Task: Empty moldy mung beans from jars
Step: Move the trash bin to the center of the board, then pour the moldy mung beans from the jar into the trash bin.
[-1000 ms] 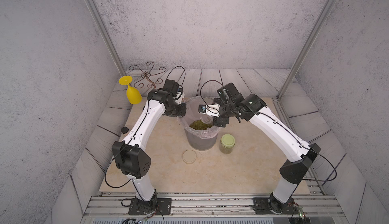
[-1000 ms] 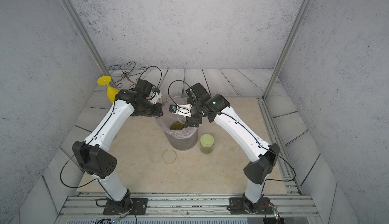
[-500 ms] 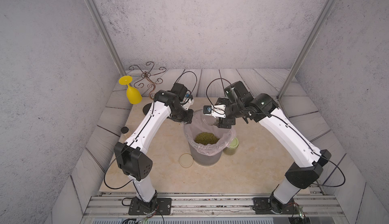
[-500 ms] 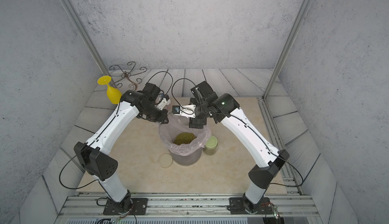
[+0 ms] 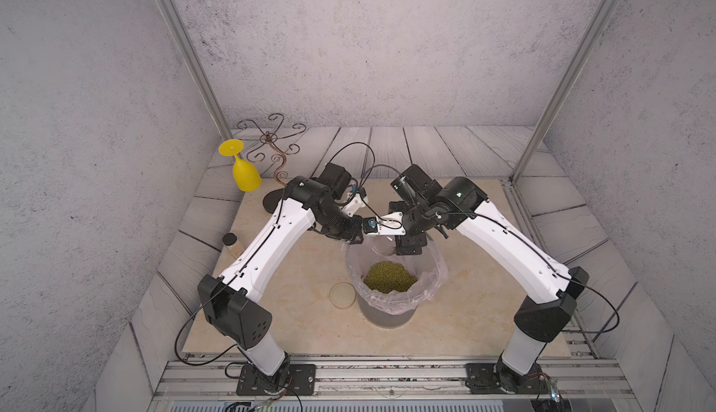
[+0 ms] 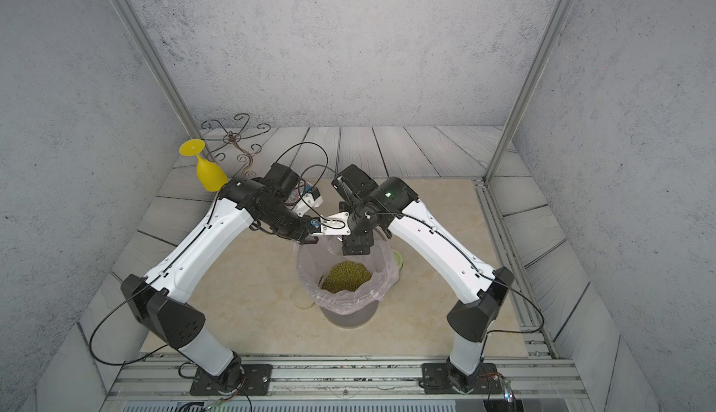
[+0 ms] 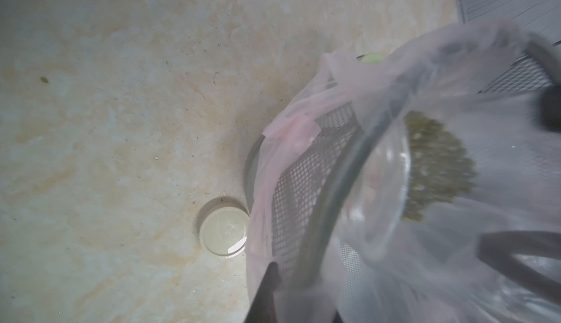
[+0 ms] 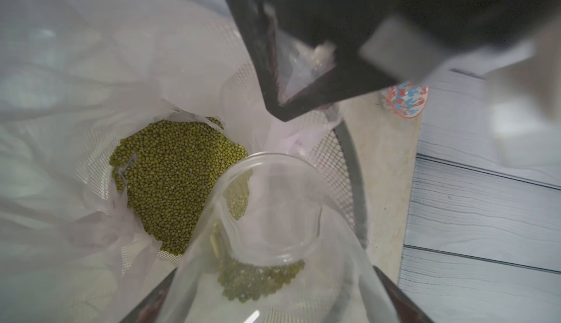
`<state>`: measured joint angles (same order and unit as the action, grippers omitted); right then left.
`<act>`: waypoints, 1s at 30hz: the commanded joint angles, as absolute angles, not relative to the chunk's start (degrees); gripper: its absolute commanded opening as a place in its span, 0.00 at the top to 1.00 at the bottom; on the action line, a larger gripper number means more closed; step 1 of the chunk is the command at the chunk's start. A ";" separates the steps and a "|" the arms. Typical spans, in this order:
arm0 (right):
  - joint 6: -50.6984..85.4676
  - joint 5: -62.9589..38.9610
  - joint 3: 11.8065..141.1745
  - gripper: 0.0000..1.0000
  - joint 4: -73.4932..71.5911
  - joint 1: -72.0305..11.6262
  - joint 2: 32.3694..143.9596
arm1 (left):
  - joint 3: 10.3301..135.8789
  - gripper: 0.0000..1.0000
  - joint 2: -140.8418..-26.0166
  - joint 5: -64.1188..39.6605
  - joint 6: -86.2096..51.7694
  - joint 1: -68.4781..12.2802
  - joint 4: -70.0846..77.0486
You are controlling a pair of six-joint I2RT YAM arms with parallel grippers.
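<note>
Most mung beans (image 8: 176, 184) lie heaped in the lined bin (image 5: 383, 315) directly beneath the right gripper (image 8: 273, 306). A last handful sits inside the glass jar (image 8: 273, 209) it clamps, tipped so they can slide out. Opposite, the left gripper (image 5: 354, 235) hovers at the liner (image 5: 436, 274) edge, perhaps steadying it; its grip I cannot tell. The beige lid (image 5: 342, 294) rests below that gripper, and the green-lidded jar (image 6: 399, 261) waits beside the bin.

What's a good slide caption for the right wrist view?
Nearly empty jar in the right gripper, held over the lined bin; mung beans heaped below.
</note>
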<state>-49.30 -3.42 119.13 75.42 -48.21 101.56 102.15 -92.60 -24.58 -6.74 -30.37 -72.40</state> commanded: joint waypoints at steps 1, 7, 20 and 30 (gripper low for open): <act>-47.41 -2.28 120.88 0.37 77.42 -48.84 103.70 | 101.64 0.68 -88.11 -27.47 -6.39 -30.67 -71.51; -44.48 -2.19 120.89 0.37 80.21 -49.70 101.37 | 101.51 0.47 -85.02 -25.40 -7.80 -30.50 -68.75; -40.11 2.23 122.42 0.37 85.02 -52.63 98.62 | 98.34 0.40 -79.57 -19.91 -10.51 -28.18 -65.93; -37.20 5.38 124.08 0.37 90.30 -55.98 100.54 | 91.71 0.39 -74.36 -18.04 -11.75 -25.41 -63.00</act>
<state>-38.92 3.14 125.47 87.48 -55.68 101.19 93.49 -75.94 -18.81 -10.90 -26.13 -64.88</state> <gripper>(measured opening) 0.873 0.604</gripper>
